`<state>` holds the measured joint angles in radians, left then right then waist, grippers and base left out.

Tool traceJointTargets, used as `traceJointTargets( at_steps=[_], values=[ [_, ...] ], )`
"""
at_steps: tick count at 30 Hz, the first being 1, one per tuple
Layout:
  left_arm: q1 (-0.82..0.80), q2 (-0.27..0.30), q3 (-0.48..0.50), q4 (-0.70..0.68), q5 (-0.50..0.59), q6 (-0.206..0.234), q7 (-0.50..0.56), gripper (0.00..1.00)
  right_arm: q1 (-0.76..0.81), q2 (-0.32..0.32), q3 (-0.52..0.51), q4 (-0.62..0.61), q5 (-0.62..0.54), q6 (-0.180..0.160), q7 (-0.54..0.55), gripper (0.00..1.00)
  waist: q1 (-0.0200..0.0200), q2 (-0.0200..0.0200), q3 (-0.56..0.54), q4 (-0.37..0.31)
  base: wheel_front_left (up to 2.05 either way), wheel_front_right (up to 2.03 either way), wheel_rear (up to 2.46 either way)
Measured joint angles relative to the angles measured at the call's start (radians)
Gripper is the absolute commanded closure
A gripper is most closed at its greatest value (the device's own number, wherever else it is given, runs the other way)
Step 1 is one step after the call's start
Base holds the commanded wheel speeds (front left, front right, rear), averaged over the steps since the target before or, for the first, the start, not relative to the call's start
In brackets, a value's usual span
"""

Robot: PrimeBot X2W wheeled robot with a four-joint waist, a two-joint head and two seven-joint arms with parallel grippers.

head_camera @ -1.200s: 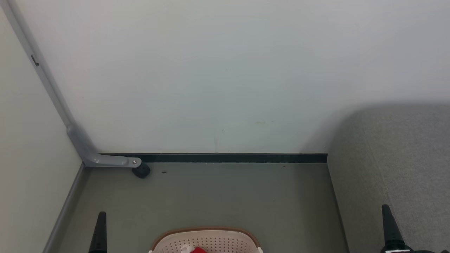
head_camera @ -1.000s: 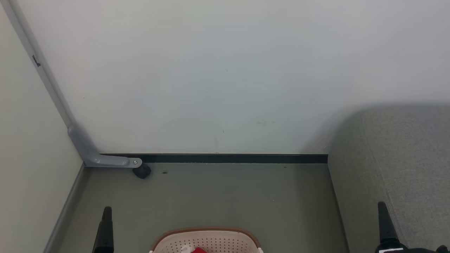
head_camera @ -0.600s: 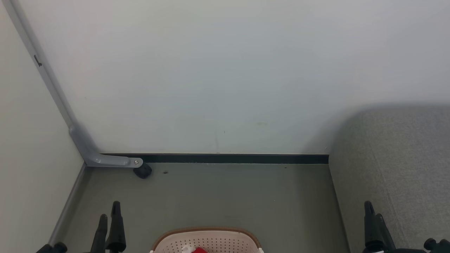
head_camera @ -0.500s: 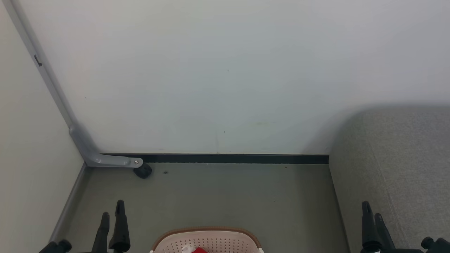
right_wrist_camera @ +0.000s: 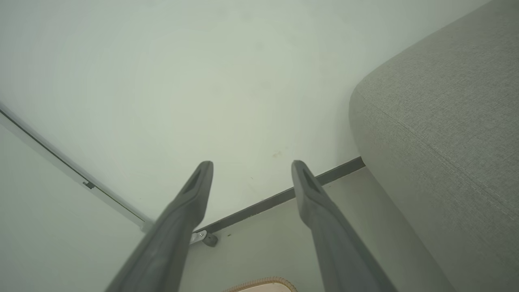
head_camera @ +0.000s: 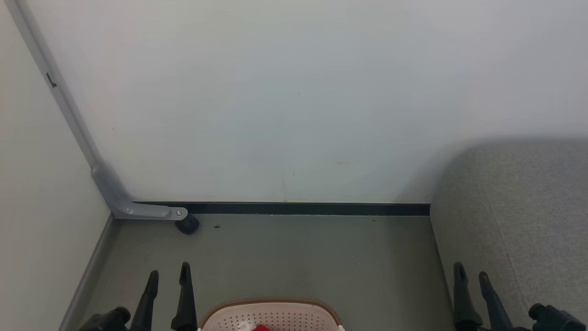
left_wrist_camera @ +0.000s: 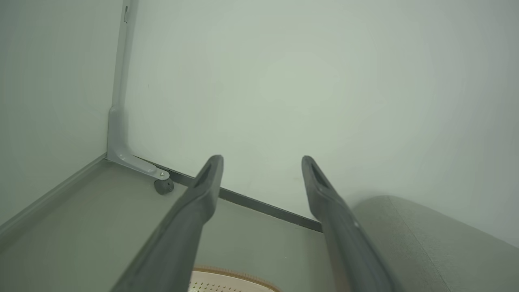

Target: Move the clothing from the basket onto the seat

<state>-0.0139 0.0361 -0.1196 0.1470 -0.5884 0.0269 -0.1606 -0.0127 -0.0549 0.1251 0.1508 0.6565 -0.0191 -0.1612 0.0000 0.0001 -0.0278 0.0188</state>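
Since the earlier head-view frames, the left gripper (head_camera: 169, 270) and the right gripper (head_camera: 470, 270) have each moved inward toward the basket (head_camera: 271, 302). Each showed one finger then and shows two now.

Left gripper: rises from the bottom edge at lower left, fingers pointing up the view. The tips stand apart with nothing between them, so the jaws are open and empty. The inner finger appears just beside the basket's left rim.

Right gripper: rises at lower right, in front of the seat's (head_camera: 519, 216) front edge where it meets the floor (head_camera: 298, 257). The fingers are spread and hold nothing.

Both wrist views show the same spread, with bare wall (head_camera: 294, 101) between the tips.

Basket: stands on the floor at bottom centre, between the two grippers. The bottom edge cuts off all but the far rim and a strip of perforated wall.

Clothing (head_camera: 262, 328): lies inside the basket. A small red patch with a white scrap beside it shows at the frame edge; no pattern can be made out.

Seat: stands at right against the wall, cut off by the right and bottom edges.
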Motion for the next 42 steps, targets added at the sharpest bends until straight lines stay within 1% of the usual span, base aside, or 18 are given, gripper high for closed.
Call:
traceJointTargets(
  at_steps=[5, 9, 14, 19, 22, 26, 42],
  values=[
    [0.002, 0.002, -0.02, 0.001, 0.107, 0.016, -0.02, 0.0, 0.001, -0.006, 0.026, 0.01, -0.085, -0.009, -0.018, 0.0, 0.0, 0.0, -0.002, 0.001, 0.0, 0.0, 0.0],
    [0.002, 0.003, -0.041, 0.002, 0.192, 0.019, -0.032, 0.0, 0.001, -0.015, 0.048, 0.018, -0.159, -0.016, -0.034, 0.0, 0.0, 0.0, -0.004, 0.002, 0.0, 0.0, 0.0],
    [0.002, 0.003, -0.058, 0.005, 0.288, 0.033, -0.053, 0.0, 0.001, -0.024, 0.074, 0.028, -0.245, -0.026, -0.052, 0.0, 0.0, 0.0, -0.006, 0.004, 0.0, 0.0, 0.0],
    [0.005, 0.005, -0.087, 0.027, 0.355, 0.036, -0.072, 0.0, 0.001, -0.026, 0.097, 0.052, -0.333, -0.044, -0.07, 0.0, 0.0, 0.0, -0.007, 0.005, 0.0, 0.0, 0.0],
    [0.007, 0.006, -0.101, 0.044, 0.391, 0.036, -0.082, 0.0, 0.001, -0.027, 0.109, 0.06, -0.371, -0.047, -0.08, 0.0, 0.0, -0.0001, -0.007, 0.005, 0.0, 0.0, 0.0],
    [0.013, 0.008, -0.119, 0.069, 0.42, 0.035, -0.089, 0.0, 0.001, -0.027, 0.114, 0.073, -0.404, -0.052, -0.088, 0.0, 0.0, 0.0, -0.007, 0.005, 0.0, 0.0, 0.0],
    [0.017, 0.009, -0.127, 0.155, 0.388, 0.026, -0.089, 0.0, 0.001, -0.021, 0.107, 0.128, -0.383, -0.043, -0.088, 0.0, 0.0, -0.0001, -0.007, 0.0, 0.0, 0.0, 0.0]
  ],
)
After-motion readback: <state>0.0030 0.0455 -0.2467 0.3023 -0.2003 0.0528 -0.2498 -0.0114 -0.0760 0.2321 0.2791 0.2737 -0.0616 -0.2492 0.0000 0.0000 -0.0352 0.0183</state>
